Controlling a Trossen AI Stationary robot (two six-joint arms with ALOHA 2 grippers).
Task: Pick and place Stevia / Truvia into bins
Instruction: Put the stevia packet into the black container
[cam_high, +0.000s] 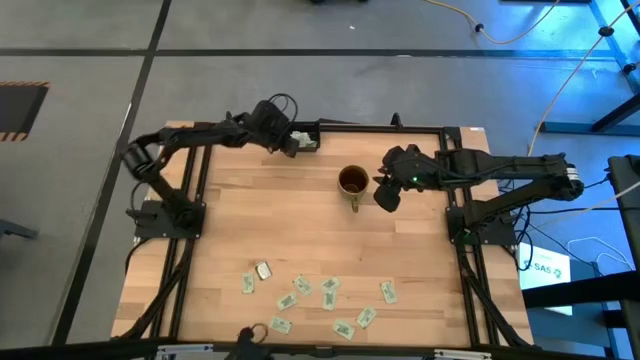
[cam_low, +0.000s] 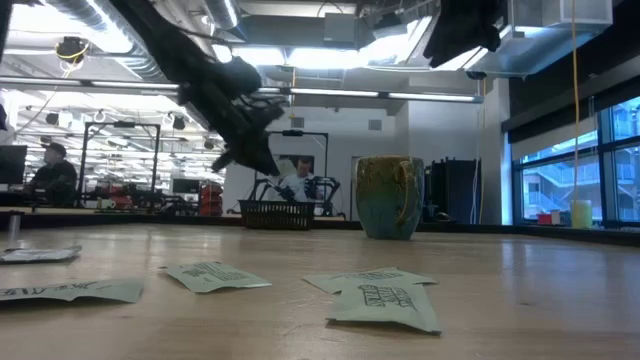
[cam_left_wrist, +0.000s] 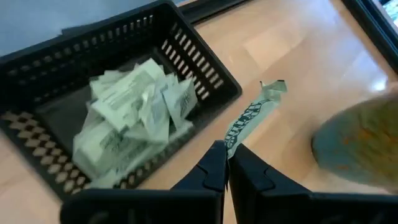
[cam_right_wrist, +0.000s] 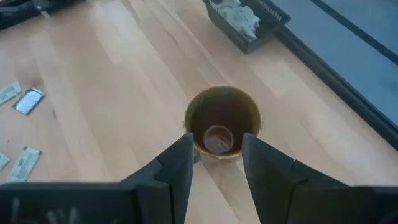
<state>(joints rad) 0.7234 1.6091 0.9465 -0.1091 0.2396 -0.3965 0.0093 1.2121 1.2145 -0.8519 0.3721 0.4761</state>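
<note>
High view: hovering just beside the black tray (cam_high: 305, 139) at the table's (cam_high: 250, 210) far edge, the left gripper (cam_high: 291, 140), pinching a single sachet (cam_left_wrist: 250, 118) by one end between closed fingers. Left wrist view: sticking out past the fingertips, the held sachet, hanging near the tray's corner, above the wood; lying heaped inside the tray, a pile of sachets (cam_left_wrist: 130, 118). Hanging above the brown mug (cam_high: 352, 181), the right gripper (cam_high: 386, 192), fingers spread apart and holding nothing. Lying scattered near the table's front edge, well apart from both containers, about ten loose sachets (cam_high: 330, 296).
</note>
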